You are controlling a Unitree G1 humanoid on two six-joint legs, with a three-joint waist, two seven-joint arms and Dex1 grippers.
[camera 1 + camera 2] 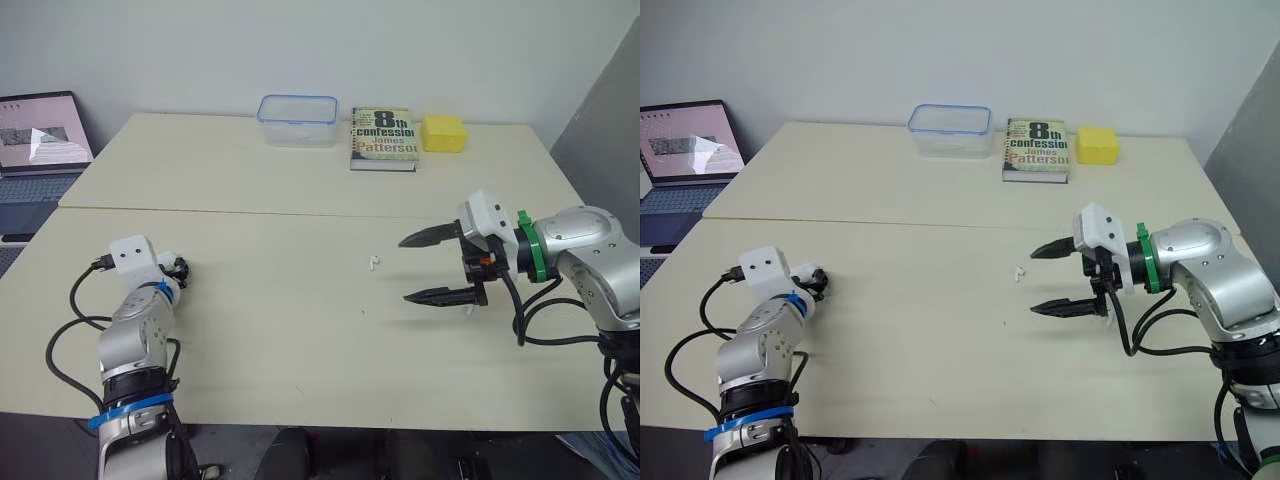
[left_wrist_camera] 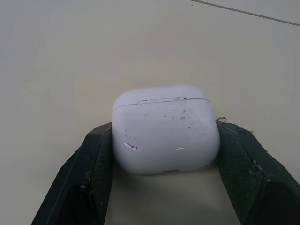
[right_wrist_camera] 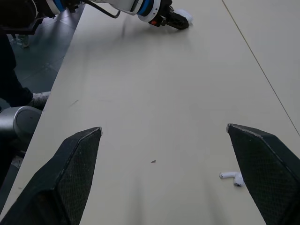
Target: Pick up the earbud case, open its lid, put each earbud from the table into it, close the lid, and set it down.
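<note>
I read this as the first step: securing the earbud case (image 2: pixel 165 129) before anything is opened. In the left eye view my left gripper (image 1: pixel 180 270) sits at the lower left of the frame, low over the table (image 1: pixel 280 330). The left wrist view shows its two black fingers (image 2: pixel 96 154) pressed against opposite sides of the white case, so that pincer is closed on it. The lid seam runs unbroken across the case, so I judge the lid shut. I cannot tell whether the case rests on the table or is just clear of it.

My right gripper (image 1: pixel 402 270) hangs at the right of the frame, spread wide and holding nothing, with its tips pointing toward the frame's centre. One earbud (image 1: pixel 374 263) lies on the table near centre, just beyond those tips. A small white bit (image 1: pixel 468 312) shows under the lower finger; it may be the second earbud, but I cannot tell.

Next I need to lift the case and bring it toward the middle, so the free right pincer can get at the lid. The shell looks smooth and rounded, so I expect it to slip if the squeeze is off-centre.
</note>
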